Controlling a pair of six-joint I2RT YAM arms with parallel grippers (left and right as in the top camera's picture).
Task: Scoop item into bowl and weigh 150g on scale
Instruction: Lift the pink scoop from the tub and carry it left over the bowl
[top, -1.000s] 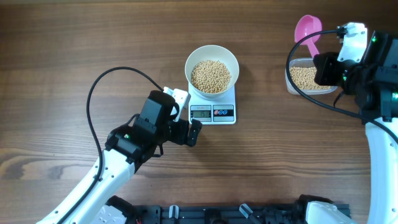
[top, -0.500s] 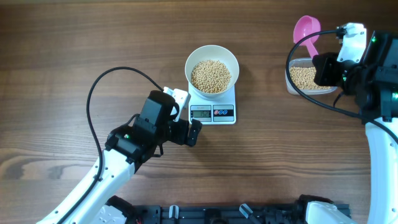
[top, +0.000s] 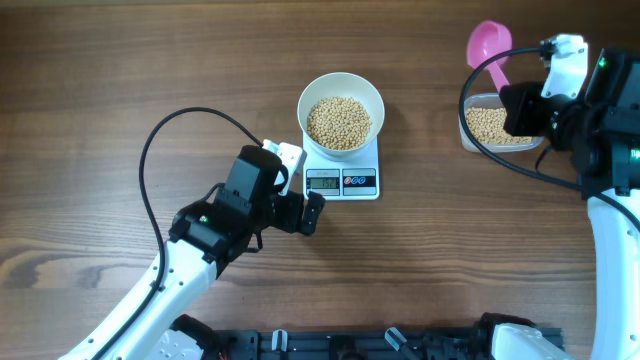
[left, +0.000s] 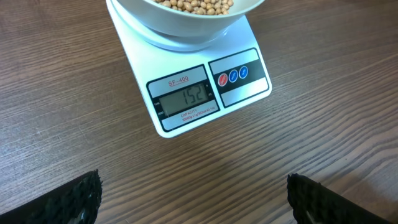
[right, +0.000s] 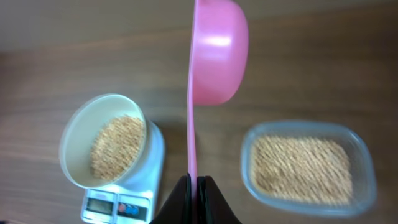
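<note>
Scale display looks near target, scoop (right: 217, 50) aloft.
My right gripper (right: 198, 186) pinches the scoop handle, which runs straight ahead. The tub (right: 305, 168) is to its right, and the bowl (top: 305, 100) of beans (top: 339, 122) on the scale (top: 342, 181) to its left. My left gripper (left: 196, 208), spread wide, hovers nearer the scale.

Table (top: 120, 60): brown wood, grain plainly visible, matt.
Scale (left: 140, 59): white plastic, smooth, faint sheen; grey display window, flat.
Bowl (left: 186, 25): white, smooth, lightly glossy; ceramic or plastic, cannot tell.
Beans (top: 339, 122): tan, dry-looking, matt.
Scoop (right: 217, 50): pink plastic, glossy, bright highlight on the cup.
Tub (right: 247, 162): clear plastic, smooth.
Left finger pads (left: 78, 199): black, rough, pebbled.
</note>
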